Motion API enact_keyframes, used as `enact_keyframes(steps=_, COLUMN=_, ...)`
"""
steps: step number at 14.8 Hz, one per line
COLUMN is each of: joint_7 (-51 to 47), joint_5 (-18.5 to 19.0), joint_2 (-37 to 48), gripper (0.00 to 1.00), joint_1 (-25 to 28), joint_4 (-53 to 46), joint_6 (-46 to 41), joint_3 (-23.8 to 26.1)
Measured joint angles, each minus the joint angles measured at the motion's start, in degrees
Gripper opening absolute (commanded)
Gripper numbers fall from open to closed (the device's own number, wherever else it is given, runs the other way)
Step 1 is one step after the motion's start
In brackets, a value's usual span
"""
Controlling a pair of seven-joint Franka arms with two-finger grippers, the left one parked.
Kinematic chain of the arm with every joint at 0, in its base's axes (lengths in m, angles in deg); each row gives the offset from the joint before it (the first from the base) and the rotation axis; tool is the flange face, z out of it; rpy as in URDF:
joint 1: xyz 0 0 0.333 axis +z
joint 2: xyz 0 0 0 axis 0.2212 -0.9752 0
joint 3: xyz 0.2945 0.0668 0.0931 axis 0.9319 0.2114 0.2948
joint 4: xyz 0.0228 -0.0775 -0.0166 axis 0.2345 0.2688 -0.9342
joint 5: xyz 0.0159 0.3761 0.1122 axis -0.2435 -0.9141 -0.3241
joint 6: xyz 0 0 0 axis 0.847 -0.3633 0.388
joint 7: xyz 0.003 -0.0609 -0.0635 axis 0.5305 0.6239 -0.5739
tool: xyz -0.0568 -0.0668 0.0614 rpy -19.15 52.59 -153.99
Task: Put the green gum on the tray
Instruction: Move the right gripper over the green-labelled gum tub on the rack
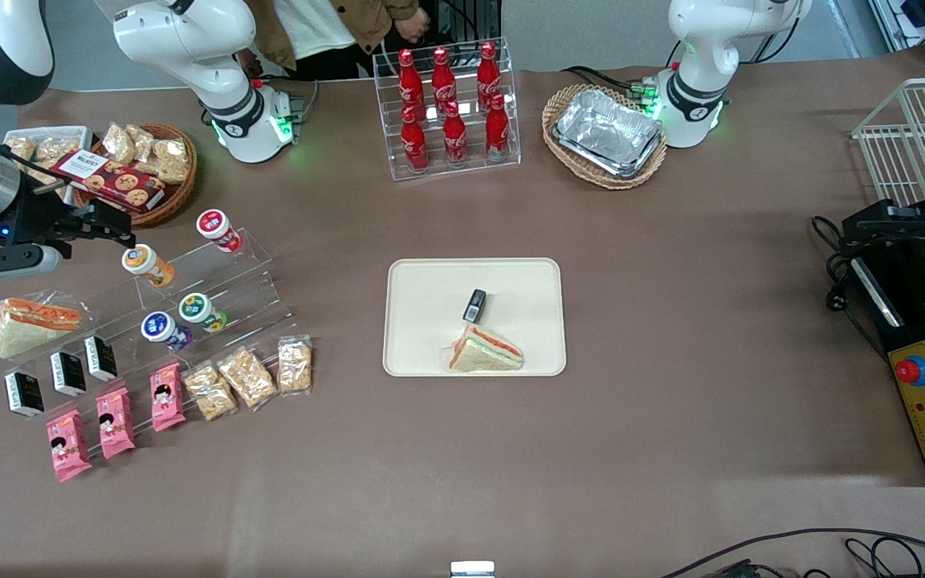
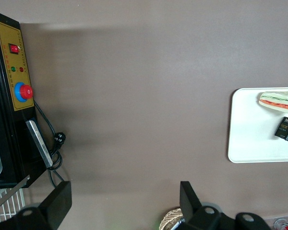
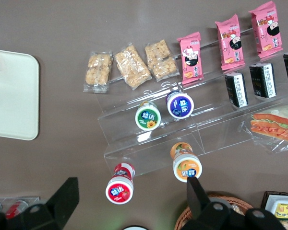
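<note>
The right arm's black two-finger tool [image 1: 113, 229] hangs above the counter [image 1: 671, 321] toward the working arm's end, its fingers spread wide and holding nothing. In the wrist view the two dark fingers [image 3: 62, 199] stand well apart, with the red-lidded canister [image 3: 119, 184] between them below. The tool sits just beside the round wicker basket of biscuit packs [image 1: 141, 172] and above the upper step of the clear acrylic stepped stand [image 1: 213, 297].

The orange-lidded canister [image 1: 145, 265] lies on that stand, near the tool. One step nearer the front camera rests the small green gum canister with its green-and-white lid [image 1: 201, 311], untouched, lying on its side just beside the blue-lidded canister [image 1: 162, 329]. Nearer the camera still lie clear-wrapped cracker packs [image 1: 246, 377], pink snack packets [image 1: 113, 421] and small black boxes [image 1: 65, 373].

The large cream-coloured rectangular tray [image 1: 422, 289] sits well apart at the counter's middle, carrying a wrapped triangular sandwich [image 1: 485, 352] and a small black box [image 1: 474, 305].
</note>
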Motion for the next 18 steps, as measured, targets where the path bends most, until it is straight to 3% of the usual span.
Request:
enact_keyframes(steps=9, joint_7=0.00, joint_5=-0.16, joint_2=-1.14, gripper=1.00, joint_1=0.02, joint_4=1.59, joint_6=0.05, joint_3=0.02)
enact_keyframes(steps=18, joint_7=0.04, joint_5=-0.26, joint_2=-1.17, gripper=1.00, joint_1=0.10, joint_4=11.87, joint_6=11.28, joint_3=0.28)
